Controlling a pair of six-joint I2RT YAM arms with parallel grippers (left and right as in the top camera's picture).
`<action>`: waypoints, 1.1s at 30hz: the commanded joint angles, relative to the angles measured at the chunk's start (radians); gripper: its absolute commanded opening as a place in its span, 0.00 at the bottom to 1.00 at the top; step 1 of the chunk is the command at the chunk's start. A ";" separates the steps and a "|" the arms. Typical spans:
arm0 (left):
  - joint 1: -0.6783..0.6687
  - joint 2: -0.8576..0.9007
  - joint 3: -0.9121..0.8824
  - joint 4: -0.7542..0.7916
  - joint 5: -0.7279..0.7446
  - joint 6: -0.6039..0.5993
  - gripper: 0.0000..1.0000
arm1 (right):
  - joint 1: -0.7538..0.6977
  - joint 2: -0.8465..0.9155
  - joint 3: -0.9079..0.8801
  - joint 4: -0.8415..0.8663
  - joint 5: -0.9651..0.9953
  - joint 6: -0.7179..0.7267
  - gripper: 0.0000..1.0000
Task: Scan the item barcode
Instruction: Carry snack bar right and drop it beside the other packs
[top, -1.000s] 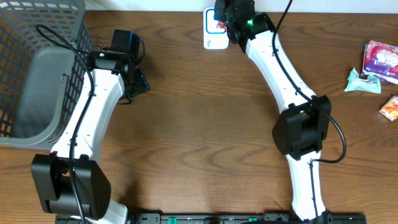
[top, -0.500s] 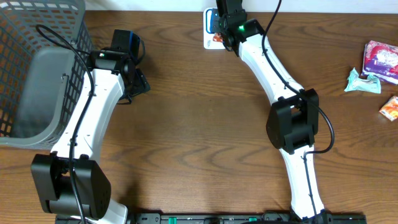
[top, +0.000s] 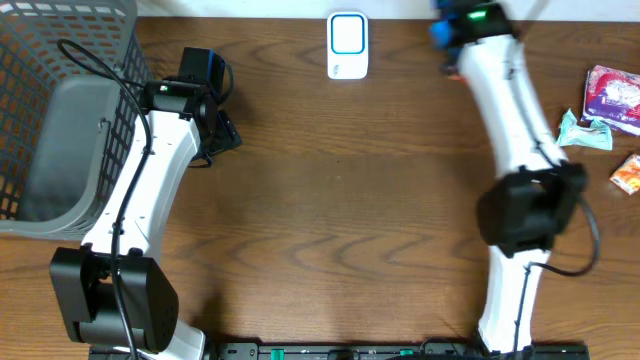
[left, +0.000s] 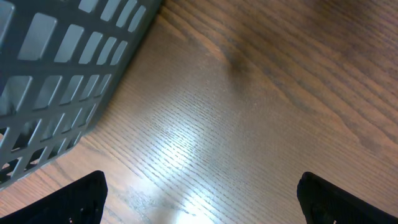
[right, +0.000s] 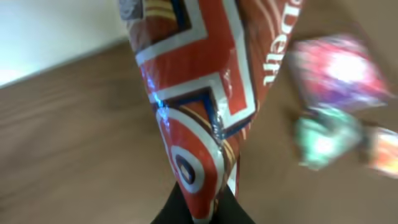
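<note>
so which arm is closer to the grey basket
Left. The left arm stands right beside the basket, jaws open; the right arm, jaws shut on a snack packet, is far across the table.

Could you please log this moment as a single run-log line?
right fingers: shut on red packet | left fingers: open, empty, near basket | scanner: unobstructed

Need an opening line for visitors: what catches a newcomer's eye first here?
The red foil snack packet pinched in the right gripper fills the right wrist view. Overhead, the grey basket dominates the left side, with the white scanner at the far edge.
</note>
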 joint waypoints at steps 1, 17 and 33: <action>0.000 0.010 -0.001 -0.003 -0.009 -0.012 0.98 | -0.104 0.000 0.005 -0.079 0.082 0.179 0.01; 0.000 0.010 -0.001 -0.003 -0.009 -0.012 0.98 | -0.442 0.095 0.003 -0.142 -0.047 0.256 0.01; 0.000 0.010 -0.001 -0.003 -0.009 -0.012 0.98 | -0.521 0.147 -0.024 -0.153 -0.054 0.256 0.02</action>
